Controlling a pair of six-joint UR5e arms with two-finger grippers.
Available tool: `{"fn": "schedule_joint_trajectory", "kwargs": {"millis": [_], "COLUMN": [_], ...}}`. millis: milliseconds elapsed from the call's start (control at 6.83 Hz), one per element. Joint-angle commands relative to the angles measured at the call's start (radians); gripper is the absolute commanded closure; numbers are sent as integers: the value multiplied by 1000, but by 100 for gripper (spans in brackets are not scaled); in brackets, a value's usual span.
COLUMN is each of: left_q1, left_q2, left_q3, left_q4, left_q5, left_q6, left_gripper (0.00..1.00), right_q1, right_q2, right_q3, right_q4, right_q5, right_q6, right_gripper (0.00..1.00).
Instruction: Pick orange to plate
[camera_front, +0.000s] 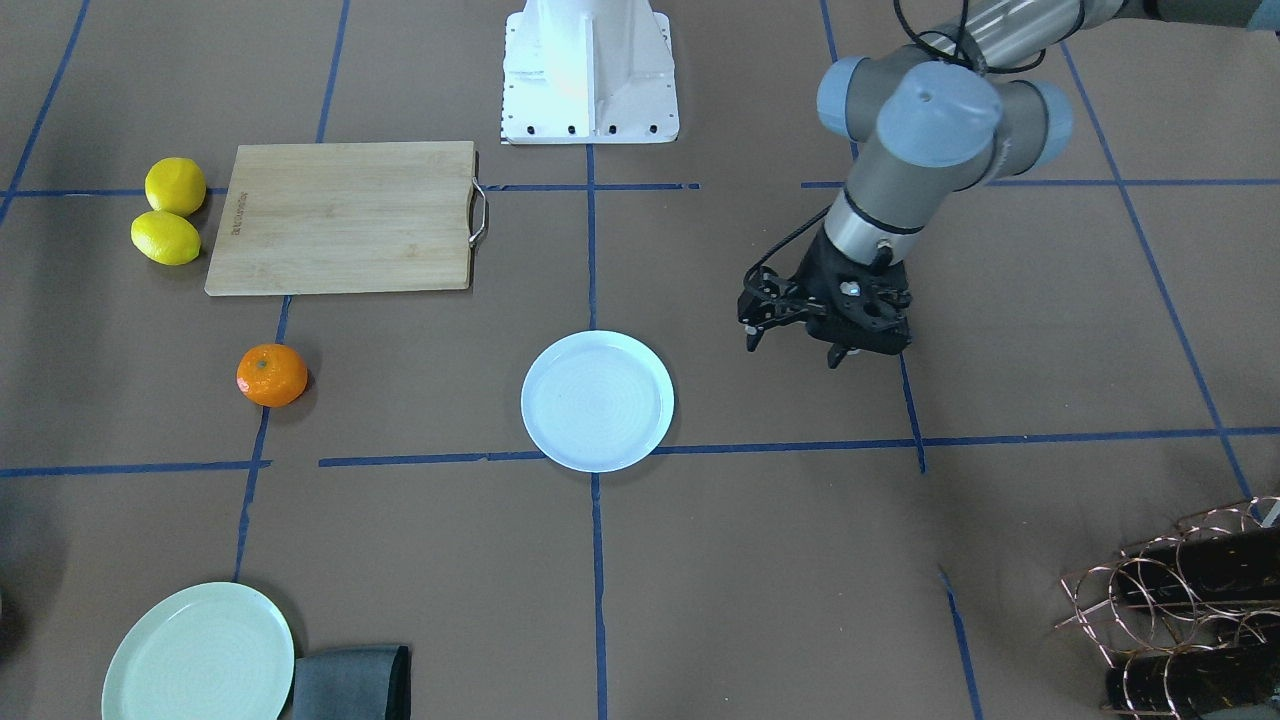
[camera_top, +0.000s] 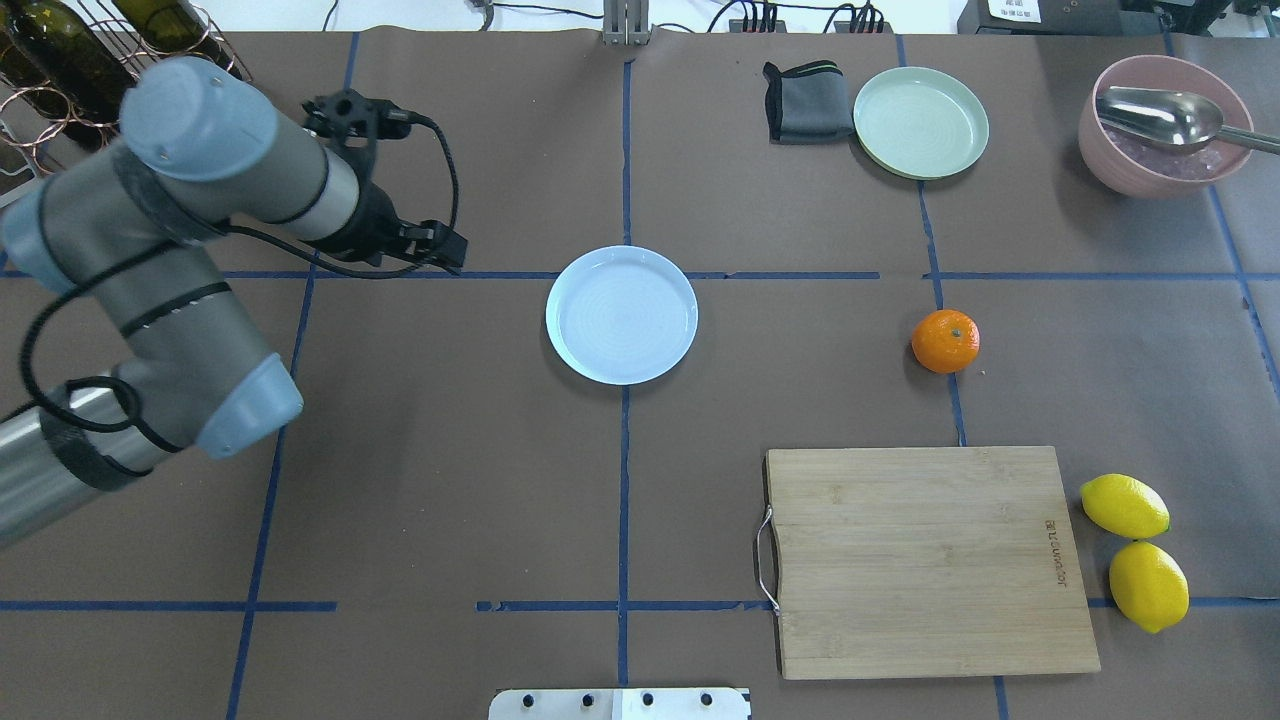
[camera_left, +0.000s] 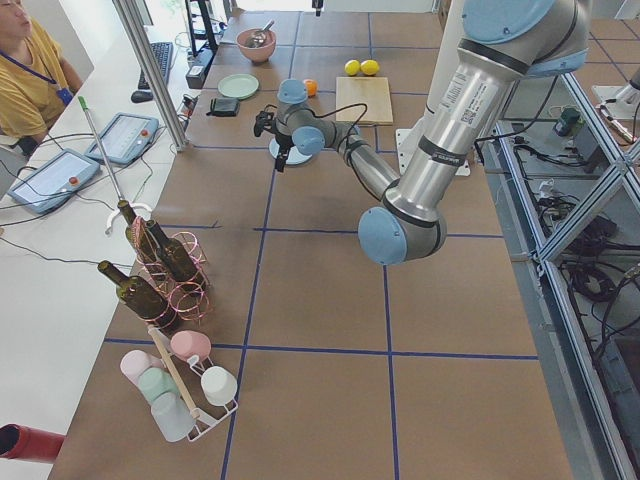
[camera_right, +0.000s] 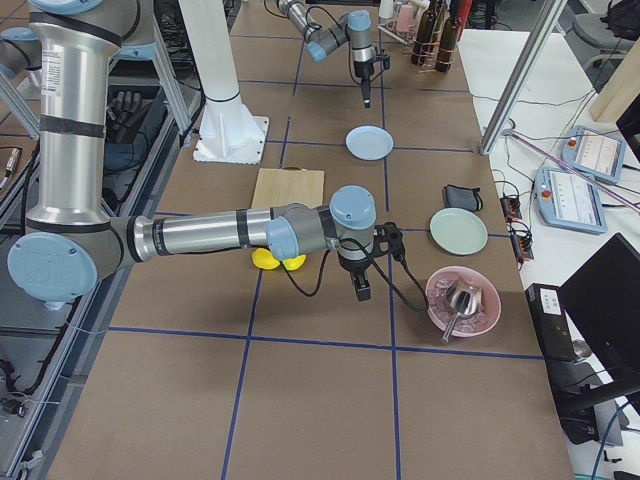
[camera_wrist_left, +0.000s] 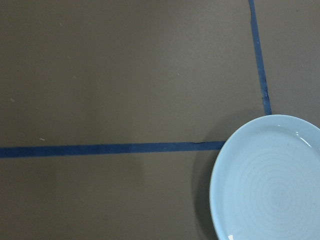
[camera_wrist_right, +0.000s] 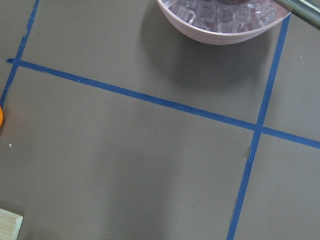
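Note:
The orange (camera_top: 945, 341) rests on the brown table, right of centre in the overhead view and beyond the cutting board; it also shows in the front view (camera_front: 272, 375), and its edge shows as a sliver (camera_wrist_right: 1, 116) in the right wrist view. The white-bluish plate (camera_top: 621, 315) lies bare at the table's middle (camera_front: 597, 400) (camera_wrist_left: 270, 180). My left gripper (camera_front: 793, 352) hangs open and holds nothing, a short way off the plate on my left side. My right gripper (camera_right: 359, 290) hovers near the pink bowl; it is open.
A wooden cutting board (camera_top: 925, 560) lies near my base, with two lemons (camera_top: 1124, 505) beside it. A pale green plate (camera_top: 920, 122), a grey cloth (camera_top: 805, 100) and a pink bowl with a spoon (camera_top: 1160, 125) sit at the far right. A bottle rack (camera_top: 60, 60) stands far left.

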Motion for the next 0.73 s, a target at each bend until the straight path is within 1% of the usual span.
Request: {"fn": "schedule_joint_trajectory", "kwargs": {"millis": [0,146,439,585], "left_q1": [-224,-344,-518,-599], "left_q2": [171,236,374,456], "left_q3": [-43,-25,21,38], "left_q4": [44,47,49,50], "left_q5": [-140,-175,-198,-295], "left_q6": [442,625,874,918], "left_gripper": [0,0,0,0], "right_q1": [-2,-2,-4,-4], "right_q2": [1,1,7,7], "right_q3": [0,-5,-34,-35], "right_q4": [1,1,11,11], "right_q5": [0,-2,0,0], "right_q6": [-1,-1,-3,-3], "right_gripper": [0,0,0,0]}}
